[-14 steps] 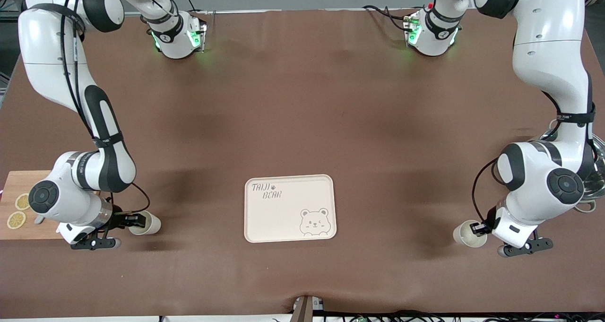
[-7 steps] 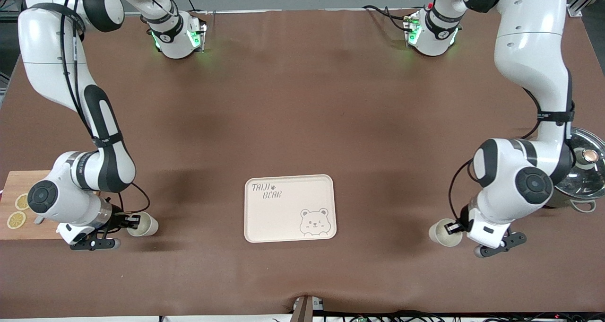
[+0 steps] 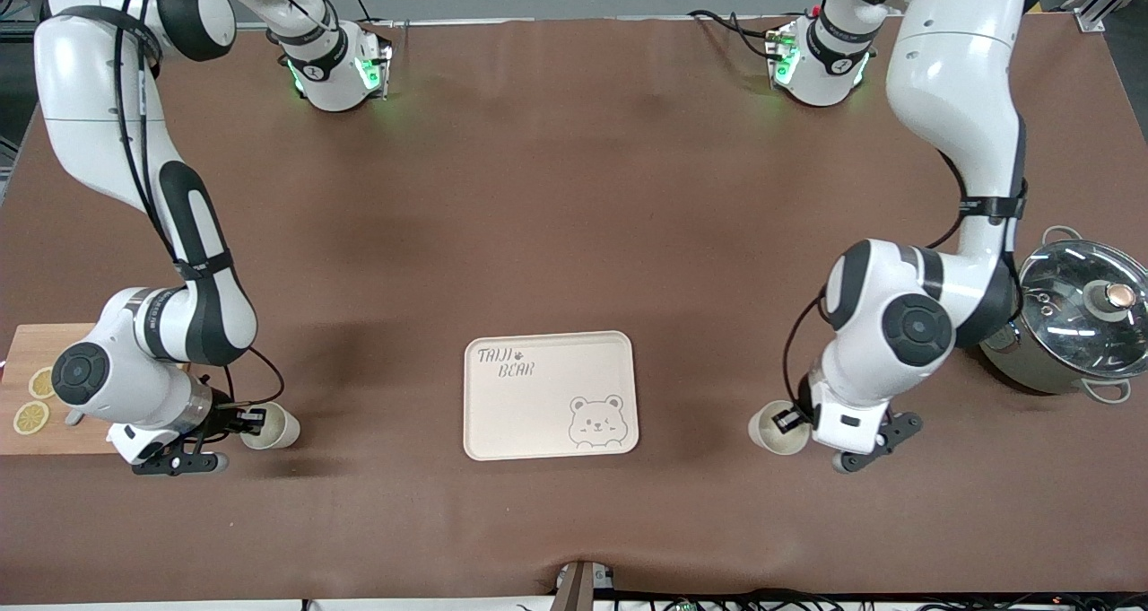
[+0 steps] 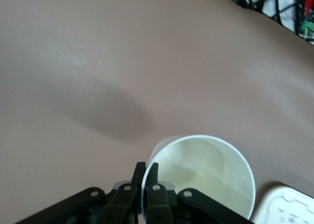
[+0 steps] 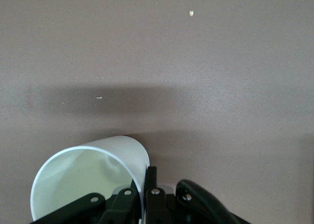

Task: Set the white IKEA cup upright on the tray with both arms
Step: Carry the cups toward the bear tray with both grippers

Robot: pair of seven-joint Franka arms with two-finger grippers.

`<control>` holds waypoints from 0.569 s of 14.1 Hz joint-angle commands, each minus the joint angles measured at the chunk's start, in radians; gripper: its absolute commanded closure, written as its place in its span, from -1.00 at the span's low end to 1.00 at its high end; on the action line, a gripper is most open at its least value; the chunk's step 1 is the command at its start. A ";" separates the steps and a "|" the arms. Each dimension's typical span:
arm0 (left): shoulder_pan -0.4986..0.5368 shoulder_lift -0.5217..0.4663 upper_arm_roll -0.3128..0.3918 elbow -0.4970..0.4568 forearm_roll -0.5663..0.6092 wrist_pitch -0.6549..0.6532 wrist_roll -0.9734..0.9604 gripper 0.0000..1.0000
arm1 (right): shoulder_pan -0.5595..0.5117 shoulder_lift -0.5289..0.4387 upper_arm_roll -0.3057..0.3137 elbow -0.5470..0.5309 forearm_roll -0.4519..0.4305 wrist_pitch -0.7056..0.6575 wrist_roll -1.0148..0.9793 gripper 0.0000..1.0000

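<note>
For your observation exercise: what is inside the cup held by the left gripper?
Nothing shows inside the cup: bare pale wall. The left gripper, pinching its rim, covers a sliver of the inside.

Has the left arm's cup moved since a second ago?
Yes. The left gripper, shut on its white cup, has carried it toward the tray, away from the pot at the left arm's end of the table.

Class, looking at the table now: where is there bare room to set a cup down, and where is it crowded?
Free: the tray, which holds nothing, and the table between it and the arm bases. Crowded: beside the cutting board, where the right gripper holds a cup, and near the pot.
</note>
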 commanded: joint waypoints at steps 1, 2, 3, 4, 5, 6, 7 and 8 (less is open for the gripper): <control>-0.057 -0.013 0.013 0.003 0.025 -0.023 -0.104 1.00 | 0.013 0.007 0.007 0.033 0.018 -0.029 0.025 1.00; -0.077 -0.012 0.013 0.003 0.025 -0.023 -0.138 1.00 | 0.030 0.002 0.007 0.038 0.023 -0.053 0.060 1.00; -0.094 -0.012 0.013 0.003 0.023 -0.024 -0.167 1.00 | 0.047 0.000 0.007 0.061 0.023 -0.094 0.100 1.00; -0.111 -0.012 0.013 0.003 0.023 -0.023 -0.196 1.00 | 0.061 -0.001 0.007 0.091 0.023 -0.149 0.141 1.00; -0.128 -0.010 0.013 0.005 0.023 -0.023 -0.224 1.00 | 0.070 -0.001 0.009 0.125 0.025 -0.205 0.178 1.00; -0.142 -0.010 0.013 0.005 0.023 -0.023 -0.247 1.00 | 0.084 -0.001 0.009 0.145 0.029 -0.239 0.210 1.00; -0.154 -0.009 0.013 0.006 0.023 -0.023 -0.265 1.00 | 0.099 -0.003 0.009 0.151 0.040 -0.253 0.235 1.00; -0.165 -0.003 0.015 0.017 0.023 -0.023 -0.281 1.00 | 0.111 -0.006 0.009 0.151 0.051 -0.260 0.261 1.00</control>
